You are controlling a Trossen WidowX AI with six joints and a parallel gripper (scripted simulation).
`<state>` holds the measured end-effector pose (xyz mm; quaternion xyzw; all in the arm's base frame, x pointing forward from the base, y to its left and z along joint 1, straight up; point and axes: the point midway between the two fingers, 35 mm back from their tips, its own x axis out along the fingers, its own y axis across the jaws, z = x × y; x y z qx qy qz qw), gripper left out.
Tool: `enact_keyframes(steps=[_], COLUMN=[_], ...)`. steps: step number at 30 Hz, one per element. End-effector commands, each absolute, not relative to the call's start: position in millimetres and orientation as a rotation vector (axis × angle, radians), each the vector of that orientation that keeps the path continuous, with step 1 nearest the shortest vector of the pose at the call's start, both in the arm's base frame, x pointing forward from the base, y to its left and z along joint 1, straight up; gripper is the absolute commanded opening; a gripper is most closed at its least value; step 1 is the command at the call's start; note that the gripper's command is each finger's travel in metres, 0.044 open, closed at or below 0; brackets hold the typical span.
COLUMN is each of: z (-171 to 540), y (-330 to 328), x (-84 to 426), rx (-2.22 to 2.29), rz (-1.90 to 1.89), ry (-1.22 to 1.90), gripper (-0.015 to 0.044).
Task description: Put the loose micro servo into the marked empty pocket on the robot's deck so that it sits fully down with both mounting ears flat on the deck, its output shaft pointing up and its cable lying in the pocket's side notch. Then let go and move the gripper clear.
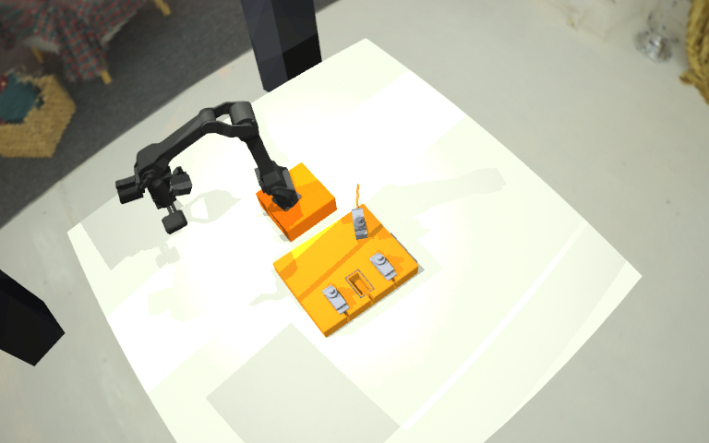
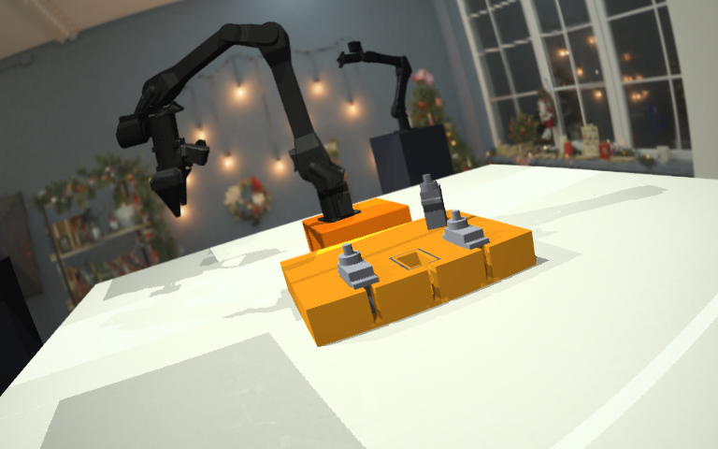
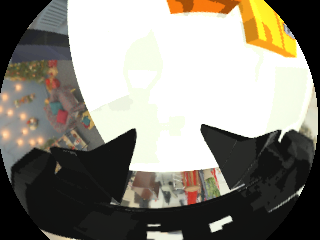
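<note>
The loose grey micro servo (image 1: 359,224) (image 2: 434,205) stands at the deck's back right corner area, shaft up, its orange cable (image 1: 357,195) pointing away from the deck. Whether its base touches the deck is unclear. The marked empty pocket (image 1: 360,282) (image 2: 413,259) has a dark outline and lies between two seated servos in the orange deck (image 1: 313,261) (image 2: 338,323). A side notch (image 1: 370,298) (image 2: 433,282) runs from it to the deck's near edge. My gripper (image 2: 179,209) (image 3: 169,129) is open and empty, high above the table, left of the deck and far from the servo.
The seated servos (image 1: 335,299) (image 1: 383,265) (image 2: 356,268) (image 2: 465,233) rise above the deck on both sides of the pocket. The arm's orange base block (image 1: 313,196) (image 2: 365,217) (image 3: 202,6) stands behind the deck.
</note>
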<state>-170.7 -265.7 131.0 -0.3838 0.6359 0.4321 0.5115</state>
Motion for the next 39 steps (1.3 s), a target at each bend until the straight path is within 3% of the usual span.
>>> enact_keyframes(steps=[1,39], z=[131,129], y=[-266,-295], x=[-170,-50], rx=[-0.928,-1.769], rz=[1.044,1.922], ry=[1.528,0.842], gripper=[0.0426,0.044])
